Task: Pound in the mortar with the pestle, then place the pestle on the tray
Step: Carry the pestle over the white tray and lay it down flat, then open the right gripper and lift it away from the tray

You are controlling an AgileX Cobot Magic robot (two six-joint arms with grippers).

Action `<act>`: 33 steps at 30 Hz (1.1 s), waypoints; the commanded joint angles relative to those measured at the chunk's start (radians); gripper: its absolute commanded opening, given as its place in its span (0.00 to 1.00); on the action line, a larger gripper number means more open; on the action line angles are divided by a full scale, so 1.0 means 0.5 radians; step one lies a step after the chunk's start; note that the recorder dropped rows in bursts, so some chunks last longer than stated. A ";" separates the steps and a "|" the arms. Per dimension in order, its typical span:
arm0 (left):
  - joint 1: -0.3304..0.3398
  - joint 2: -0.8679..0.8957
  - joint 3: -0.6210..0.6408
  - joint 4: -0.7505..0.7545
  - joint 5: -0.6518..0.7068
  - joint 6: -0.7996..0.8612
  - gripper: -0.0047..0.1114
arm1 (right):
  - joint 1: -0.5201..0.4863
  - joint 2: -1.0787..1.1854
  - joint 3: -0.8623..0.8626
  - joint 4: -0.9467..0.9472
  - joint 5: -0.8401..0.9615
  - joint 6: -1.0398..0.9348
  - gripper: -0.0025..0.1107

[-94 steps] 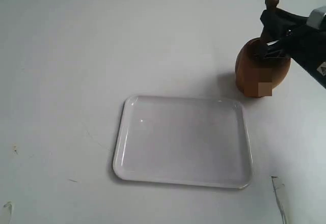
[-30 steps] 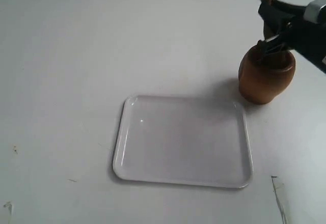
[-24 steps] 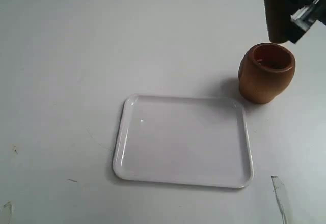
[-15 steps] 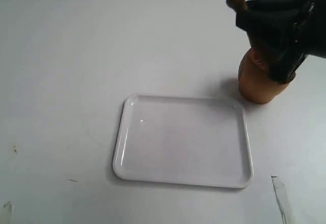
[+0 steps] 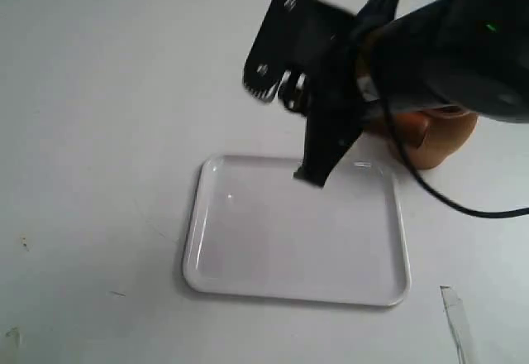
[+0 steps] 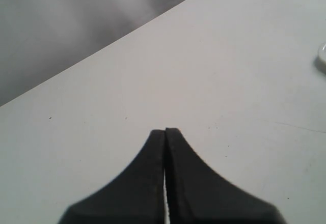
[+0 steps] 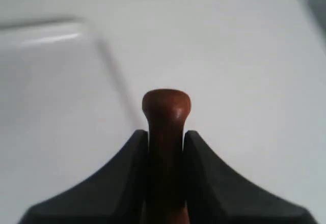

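Right fingers (image 7: 125,178) around pestle (image 7: 166,107), above tray (image 5: 192,248) rim.

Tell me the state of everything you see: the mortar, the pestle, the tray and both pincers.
Mortar: upright on the table, partly hidden behind the right arm.
Pestle: held off the table, knob sticking out past the tips.
Tray: flat on the table, pestle not yet on it.
Right pincer: shut on the pestle.
Left pincer: shut, holding nothing.
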 commanded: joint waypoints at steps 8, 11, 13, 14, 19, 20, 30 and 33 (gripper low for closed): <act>-0.016 -0.002 0.001 -0.015 -0.006 -0.016 0.04 | 0.023 0.565 -0.356 0.872 0.470 -0.957 0.02; -0.016 -0.002 0.001 -0.015 -0.006 -0.016 0.04 | 0.023 0.569 -0.356 0.902 0.274 -0.962 0.03; -0.016 -0.002 0.001 -0.015 -0.006 -0.016 0.04 | 0.023 0.569 -0.356 0.912 0.195 -0.962 0.09; -0.016 -0.002 0.001 -0.015 -0.006 -0.016 0.04 | 0.023 0.569 -0.356 0.912 0.191 -0.962 0.14; -0.016 -0.002 0.001 -0.015 -0.006 -0.016 0.04 | 0.023 0.569 -0.356 0.932 0.314 -0.962 0.37; -0.016 -0.002 0.001 -0.015 -0.006 -0.016 0.04 | 0.023 0.569 -0.356 0.931 0.351 -0.962 0.39; -0.016 -0.002 0.001 -0.015 -0.006 -0.016 0.04 | 0.023 0.506 -0.356 0.800 0.109 -0.718 0.48; -0.016 -0.002 0.001 -0.015 -0.006 -0.016 0.04 | 0.023 0.417 -0.356 0.673 -0.105 -0.575 0.34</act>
